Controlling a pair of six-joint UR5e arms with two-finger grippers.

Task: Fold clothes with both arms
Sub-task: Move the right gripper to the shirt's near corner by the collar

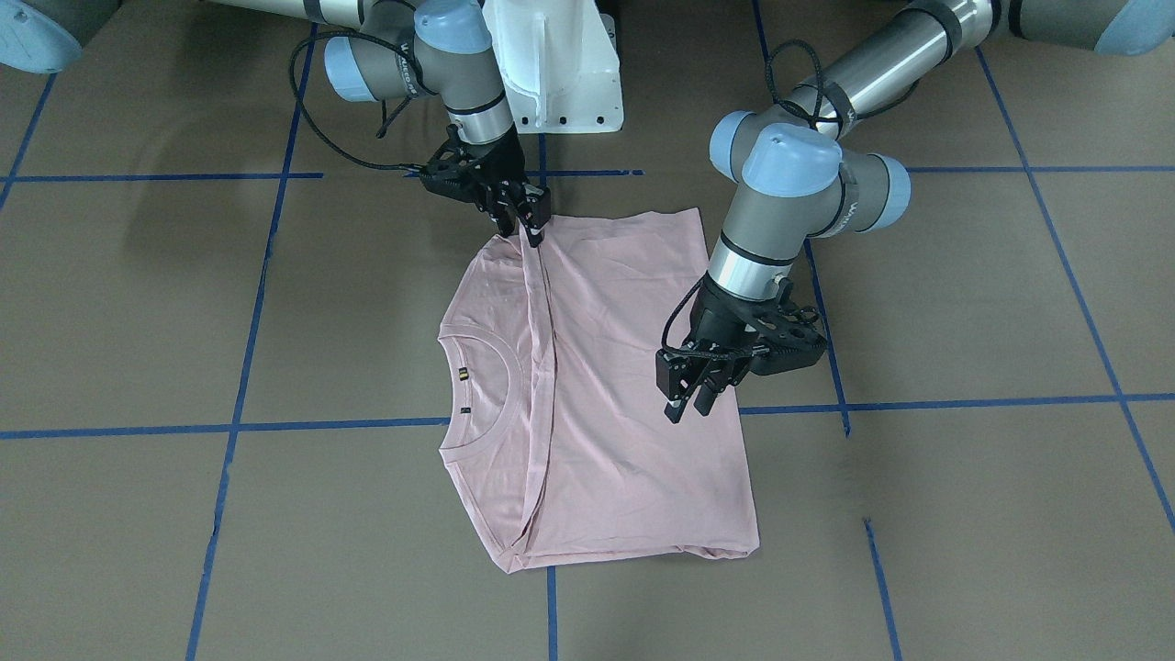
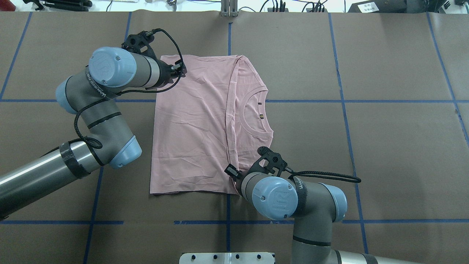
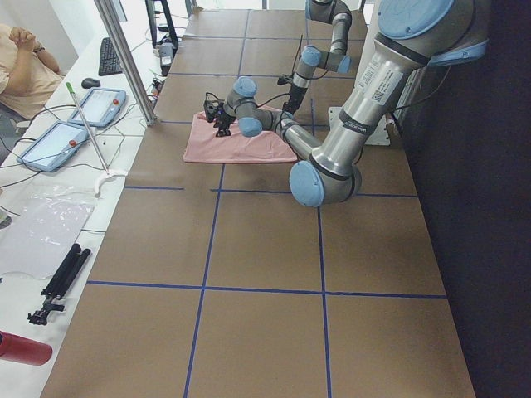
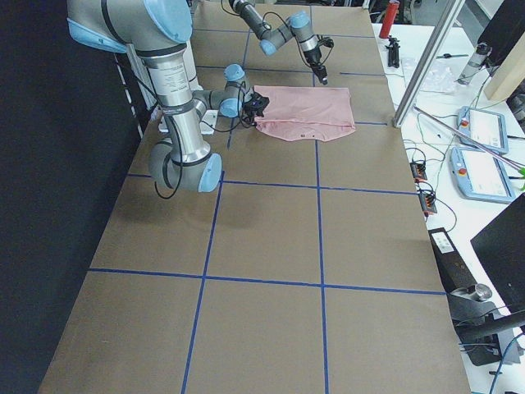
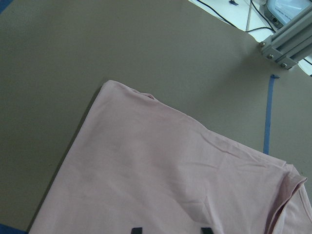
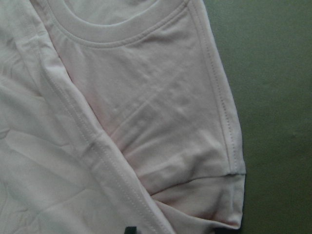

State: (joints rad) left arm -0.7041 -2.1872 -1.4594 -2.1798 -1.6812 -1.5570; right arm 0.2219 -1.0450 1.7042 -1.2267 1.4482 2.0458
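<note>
— Pink T-shirt (image 1: 624, 386) lies flat on the brown counter (image 1: 964, 514). It is folded once: a big panel is lapped over the front, and its long edge runs beside the ribbed collar (image 6: 122, 35), leaving it in full view.

— Where do the arms sit against it?

— The right gripper (image 1: 520, 223) is down at the T-shirt's robot-side edge, right where that long folded edge ends. The left gripper (image 1: 688, 404) hangs over the T-shirt's side opposite the collar.

— And the jaws?

— The left jaws are released. Its wrist view shows two dark fingertips (image 5: 137, 229) set apart, with smooth cloth between them. The right jaws are part open, though only one dark tip peeks in at the bottom of its wrist view, beside the fold seam.

— Any edges worth noting?

— The stitched hem (image 6: 225, 112) beside the collar lies flat and ends in a small doubled corner. The T-shirt's side opposite the collar runs straight.

— How much room is around it?

— Brown counter shows on all four sides of the T-shirt. It is crossed by blue tape lines (image 1: 321, 427), and one of them passes under the T-shirt.
</note>
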